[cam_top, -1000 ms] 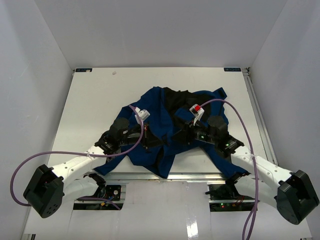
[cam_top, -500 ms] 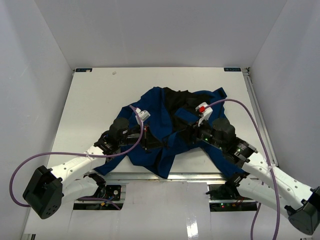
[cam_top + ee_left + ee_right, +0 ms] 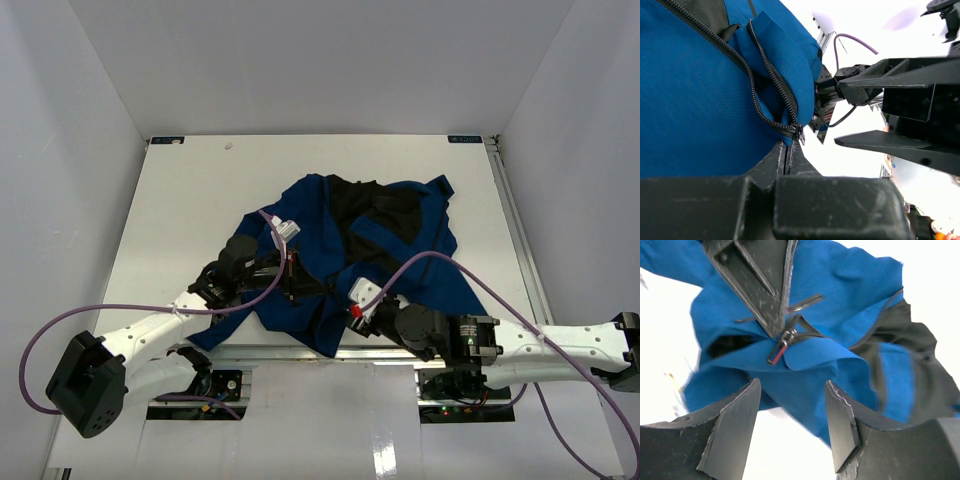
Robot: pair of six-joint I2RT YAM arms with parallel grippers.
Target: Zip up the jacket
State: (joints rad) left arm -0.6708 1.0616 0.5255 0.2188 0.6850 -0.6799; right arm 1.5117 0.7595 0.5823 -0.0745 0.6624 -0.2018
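The left gripper (image 3: 787, 147) seems clamped on the jacket (image 3: 310, 215) at its zipper (image 3: 765, 82); the right gripper (image 3: 793, 385) hangs nearer, fingers apart, empty.

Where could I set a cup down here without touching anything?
Bare table lies beyond the jacket up to the far edge, and in a wide strip to its left; the strip on its right is narrower. The near edge is crowded: hem, left arm, right arm.

A white table (image 3: 190, 200) bears the rumpled blue jacket (image 3: 315, 212), spread from its middle toward the near edge.
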